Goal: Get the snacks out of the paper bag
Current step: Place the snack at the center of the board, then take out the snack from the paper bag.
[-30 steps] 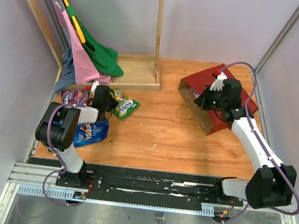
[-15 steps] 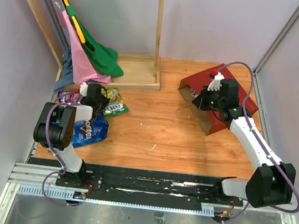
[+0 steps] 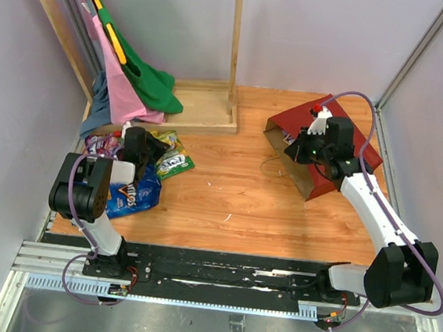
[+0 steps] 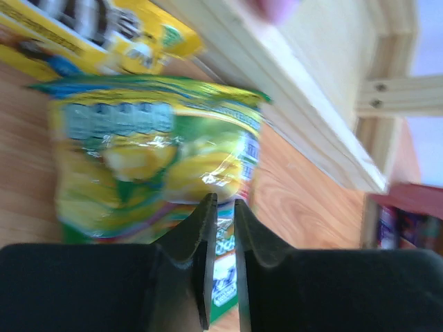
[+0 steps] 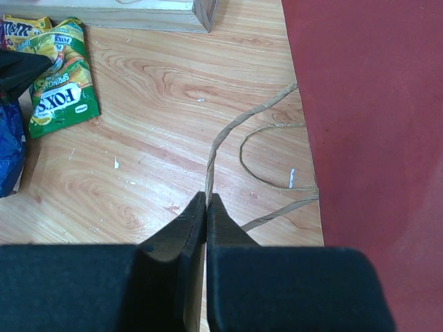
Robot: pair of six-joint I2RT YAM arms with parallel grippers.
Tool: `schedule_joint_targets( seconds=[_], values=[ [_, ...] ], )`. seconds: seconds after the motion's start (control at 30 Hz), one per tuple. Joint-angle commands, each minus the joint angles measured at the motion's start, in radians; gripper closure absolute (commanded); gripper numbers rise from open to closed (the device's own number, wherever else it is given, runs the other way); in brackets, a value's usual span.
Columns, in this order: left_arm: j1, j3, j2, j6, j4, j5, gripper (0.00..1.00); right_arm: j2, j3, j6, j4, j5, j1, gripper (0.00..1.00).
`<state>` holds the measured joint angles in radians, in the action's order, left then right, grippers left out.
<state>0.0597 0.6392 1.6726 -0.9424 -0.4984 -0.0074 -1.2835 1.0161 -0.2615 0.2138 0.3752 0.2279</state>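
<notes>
The dark red paper bag [image 3: 287,119] lies on its side at the far right, its mouth facing left; it also shows in the right wrist view [image 5: 374,104]. My right gripper [image 3: 295,151] [image 5: 207,197] is shut on its string handle [image 5: 235,128]. A yellow-green packet [image 3: 173,161] [image 4: 152,159] [image 5: 62,90] lies flat on the wood at the left. The blue Doritos bag [image 3: 134,197], a purple packet [image 3: 102,143] and a yellow packet [image 4: 90,28] lie by it. My left gripper [image 3: 139,149] [image 4: 221,200] hovers over the yellow-green packet, its jaws a narrow gap apart with the packet showing through.
A wooden rack with pink and green garments [image 3: 128,78] stands at the back left, its base [image 3: 204,105] just behind the packets. Grey walls close in on the left, back and right. Bare wood floor [image 3: 235,191] lies between the packets and the bag.
My left gripper moved left, and the yellow-green packet went with it toward the other packets. The right gripper barely moved and still pinches the handle.
</notes>
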Motion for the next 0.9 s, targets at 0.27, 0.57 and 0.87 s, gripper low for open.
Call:
schedule_joint_targets(
  seconds=[0.27, 0.57, 0.87],
  values=[
    [0.279, 0.178, -0.141, 0.416, 0.024, 0.129, 0.2, 0.028, 0.013, 0.016, -0.014, -0.005, 0.033, 0.99],
    [0.362, 0.086, -0.242, 0.512, -0.022, 0.09, 0.0, 0.107, -0.03, 0.019, -0.048, -0.052, 0.033, 0.99],
    [0.401, 0.095, -0.253, 0.524, -0.013, 0.034, 0.0, 0.125, -0.04, 0.009, -0.065, -0.06, 0.033, 0.99]
  ],
)
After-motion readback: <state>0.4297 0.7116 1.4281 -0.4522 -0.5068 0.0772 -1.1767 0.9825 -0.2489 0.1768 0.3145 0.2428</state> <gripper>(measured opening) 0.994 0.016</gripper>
